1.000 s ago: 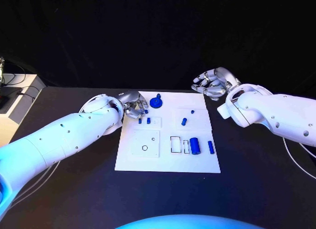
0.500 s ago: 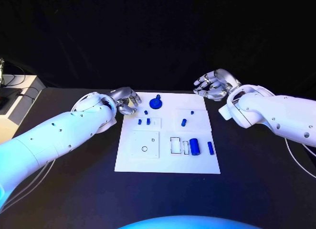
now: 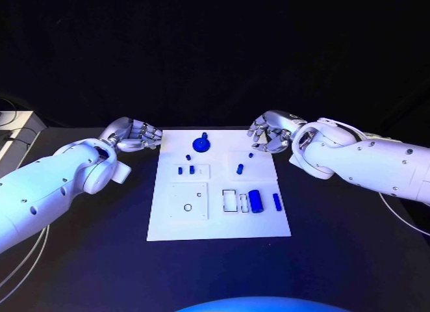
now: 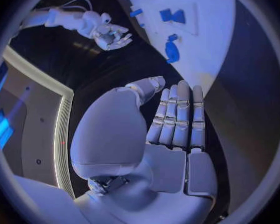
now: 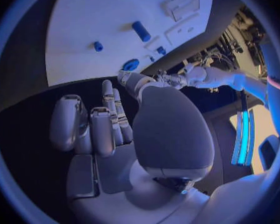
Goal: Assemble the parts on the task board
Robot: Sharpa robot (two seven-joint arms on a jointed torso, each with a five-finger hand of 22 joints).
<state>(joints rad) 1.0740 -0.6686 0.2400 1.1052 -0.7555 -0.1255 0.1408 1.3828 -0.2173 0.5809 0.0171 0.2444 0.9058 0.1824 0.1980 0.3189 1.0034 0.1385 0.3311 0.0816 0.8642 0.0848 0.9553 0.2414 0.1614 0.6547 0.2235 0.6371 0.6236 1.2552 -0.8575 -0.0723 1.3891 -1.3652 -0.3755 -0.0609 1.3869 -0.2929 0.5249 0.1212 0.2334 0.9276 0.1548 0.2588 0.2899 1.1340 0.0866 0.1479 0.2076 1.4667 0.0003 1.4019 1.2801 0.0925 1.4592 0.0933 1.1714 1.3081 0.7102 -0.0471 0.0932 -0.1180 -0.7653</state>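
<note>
The white task board (image 3: 225, 224) lies at the far edge of the black table. Blue parts sit on it: a round knob (image 3: 202, 143) at the far edge, two short pegs (image 3: 186, 170), a peg (image 3: 240, 169), a thick cylinder (image 3: 256, 201) and a bar (image 3: 277, 202). My left hand (image 3: 132, 134) hovers just off the board's far left corner, fingers straight, holding nothing. My right hand (image 3: 269, 132) hangs over the far right corner, empty, fingers apart. The left wrist view shows the left hand (image 4: 174, 129), the knob (image 4: 172, 51) and the right hand (image 4: 109, 32). The right wrist view shows the right hand (image 5: 102, 129) and the knob (image 5: 130, 64).
A pale cabinet (image 3: 9, 130) with cables stands at the table's left edge. A thin cable (image 3: 395, 211) hangs under my right arm. Bare black table surrounds the board on three sides.
The camera has shifted. My left hand has drawn back from over the board's left side to off its far left corner. My right hand has come closer to the far right corner.
</note>
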